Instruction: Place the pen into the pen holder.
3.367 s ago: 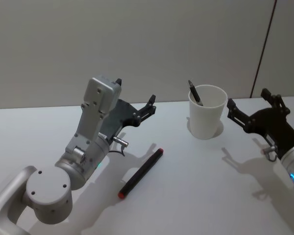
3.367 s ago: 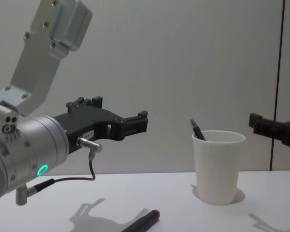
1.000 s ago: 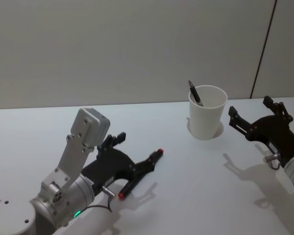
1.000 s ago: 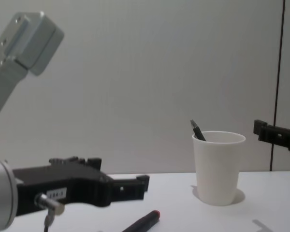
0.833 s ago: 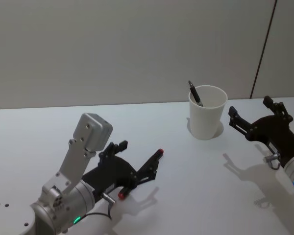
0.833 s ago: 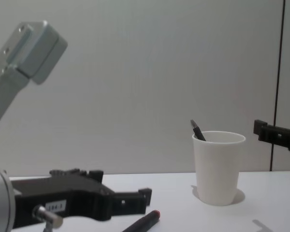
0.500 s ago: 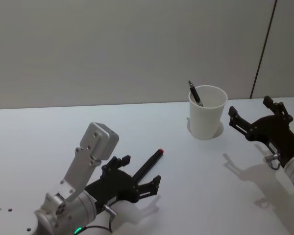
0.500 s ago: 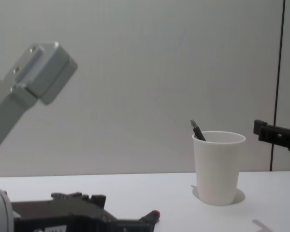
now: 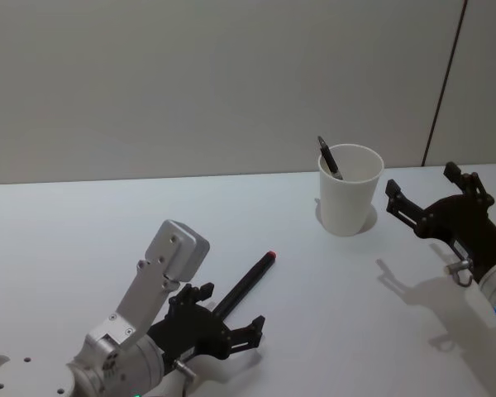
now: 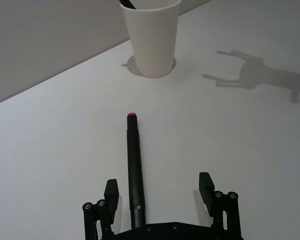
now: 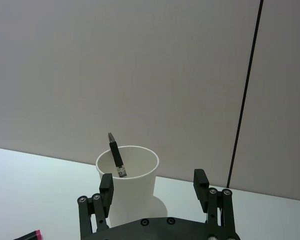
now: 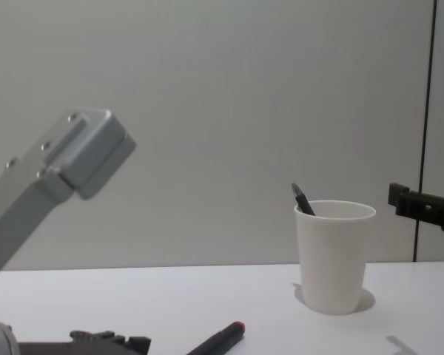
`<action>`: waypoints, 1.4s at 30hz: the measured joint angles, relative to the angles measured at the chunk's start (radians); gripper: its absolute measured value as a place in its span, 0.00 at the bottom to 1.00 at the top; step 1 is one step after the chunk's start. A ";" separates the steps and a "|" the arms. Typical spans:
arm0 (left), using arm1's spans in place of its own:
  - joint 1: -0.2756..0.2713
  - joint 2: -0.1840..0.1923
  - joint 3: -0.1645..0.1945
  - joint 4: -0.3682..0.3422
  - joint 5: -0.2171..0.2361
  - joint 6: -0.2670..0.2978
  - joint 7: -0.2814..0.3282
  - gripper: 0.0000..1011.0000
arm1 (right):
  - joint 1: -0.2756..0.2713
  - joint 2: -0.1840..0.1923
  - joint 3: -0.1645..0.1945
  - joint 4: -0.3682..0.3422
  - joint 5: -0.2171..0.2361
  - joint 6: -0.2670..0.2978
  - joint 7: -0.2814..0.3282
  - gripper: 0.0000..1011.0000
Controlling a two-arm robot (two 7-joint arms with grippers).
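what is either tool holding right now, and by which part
Nothing is held. The left tool is open, the pen lying between its jaws with a gap on each side. The right tool is open and empty near the pen holder.

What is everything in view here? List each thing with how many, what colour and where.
pen: one, black with a red tip, lying on the table left of and nearer than the cup
cup: one, white, upright at the back of the table
second pen: one, dark, leaning inside the cup, its end above the rim
table: one, white, under everything
wall: one, grey, behind the table
strip: one, dark, running up the wall on the right
left gripper: one, black, open, low over the table with the pen's near end between its fingers
right gripper: one, black, open, held above the table right of the cup
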 joint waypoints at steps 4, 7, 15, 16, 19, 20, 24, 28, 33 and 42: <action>-0.002 -0.008 0.001 0.005 0.004 0.023 0.013 0.99 | 0.000 0.000 0.000 0.000 0.000 0.000 0.000 0.99; -0.004 -0.015 0.001 0.010 0.005 0.036 0.022 0.99 | 0.000 0.000 0.000 0.000 0.000 0.000 0.000 0.99; -0.011 -0.030 0.001 0.024 0.009 0.064 0.037 0.99 | 0.000 0.000 0.000 0.000 0.000 0.000 0.000 0.99; -0.012 -0.032 0.001 0.026 0.009 0.066 0.038 0.99 | 0.000 0.000 0.000 0.000 0.000 0.000 0.000 0.99; -0.015 -0.038 0.000 0.030 0.012 0.075 0.042 0.99 | 0.000 0.000 0.000 0.000 0.000 0.000 0.000 0.99; -0.016 -0.040 0.000 0.032 0.013 0.077 0.043 0.99 | 0.000 0.000 0.000 0.000 0.000 0.000 0.000 0.99; -0.018 -0.045 -0.001 0.036 0.016 0.083 0.045 0.99 | 0.000 0.000 0.000 0.000 0.000 0.000 0.000 0.99; -0.020 -0.049 -0.001 0.038 0.019 0.087 0.046 0.99 | 0.000 0.000 0.000 0.000 0.000 0.000 0.000 0.99; -0.022 -0.052 -0.002 0.041 0.022 0.092 0.048 0.99 | 0.000 0.000 0.000 0.000 0.000 0.000 0.000 0.99; -0.023 -0.056 -0.002 0.044 0.024 0.095 0.049 0.99 | 0.000 0.000 0.000 0.000 0.000 0.000 0.000 0.99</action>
